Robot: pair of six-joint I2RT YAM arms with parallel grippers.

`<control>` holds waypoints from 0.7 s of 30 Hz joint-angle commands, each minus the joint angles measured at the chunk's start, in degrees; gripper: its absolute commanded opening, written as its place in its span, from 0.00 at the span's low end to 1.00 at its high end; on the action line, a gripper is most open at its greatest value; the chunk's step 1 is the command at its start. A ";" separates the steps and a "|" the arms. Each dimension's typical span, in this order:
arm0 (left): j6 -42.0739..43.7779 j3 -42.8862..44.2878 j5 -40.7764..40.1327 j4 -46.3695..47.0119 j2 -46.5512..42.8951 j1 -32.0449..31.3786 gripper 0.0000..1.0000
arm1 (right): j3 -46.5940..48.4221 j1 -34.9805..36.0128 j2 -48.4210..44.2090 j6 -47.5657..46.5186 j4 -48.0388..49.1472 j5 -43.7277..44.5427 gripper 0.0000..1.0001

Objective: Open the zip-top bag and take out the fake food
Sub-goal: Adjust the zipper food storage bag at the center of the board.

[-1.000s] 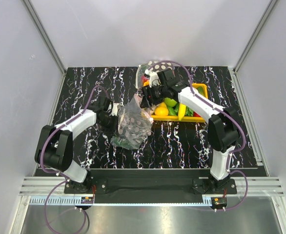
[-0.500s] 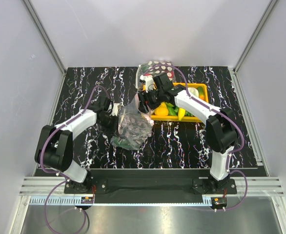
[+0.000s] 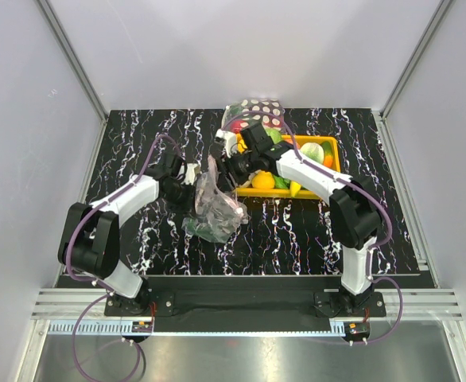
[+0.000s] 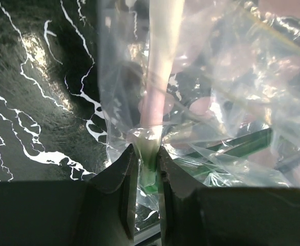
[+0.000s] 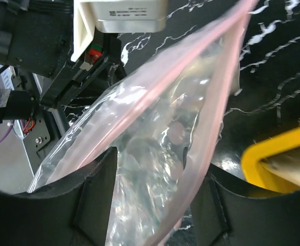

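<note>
Left fingers [image 4: 122, 177] clenched the bag's [image 3: 215, 208] zip, right fingers [image 5: 96, 205] released astride its 12 o'clock mouth; food [image 3: 205, 231] was inside.

No legible text anywhere

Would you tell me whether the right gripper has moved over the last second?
Yes: the right gripper has shifted left, away from the yellow tray and toward the zip-top bag.

Left gripper [image 3: 190, 173] is at the left side and right gripper [image 3: 227, 165] at the upper edge of the zip-top bag [image 3: 214, 208]. The adjacent yellow tray [image 3: 333, 156] contains fake food [image 3: 264, 181].
</note>
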 commanded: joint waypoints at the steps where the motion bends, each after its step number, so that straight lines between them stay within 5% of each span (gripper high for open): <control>1: 1.49 2.55 0.57 0.75 -0.06 -0.44 0.10 | 2.40 1.61 2.31 -0.17 1.77 -3.02 0.60; 14: 1.58 0.45 -1.19 0.93 -1.03 -0.87 0.09 | 2.76 1.96 1.53 1.59 -1.66 9.20 0.55; 17: 0.35 0.71 -3.90 -0.29 0.02 -0.87 0.09 | 2.75 1.96 0.47 2.82 -2.28 9.99 0.21; 20: -0.97 0.97 -5.67 0.49 -2.16 -0.79 0.34 | 3.72 1.96 0.03 4.22 -4.03 9.55 0.00; 21: -2.19 1.84 -6.02 0.67 -3.31 -0.79 0.53 | 3.90 1.96 -0.58 5.45 -4.21 9.90 0.00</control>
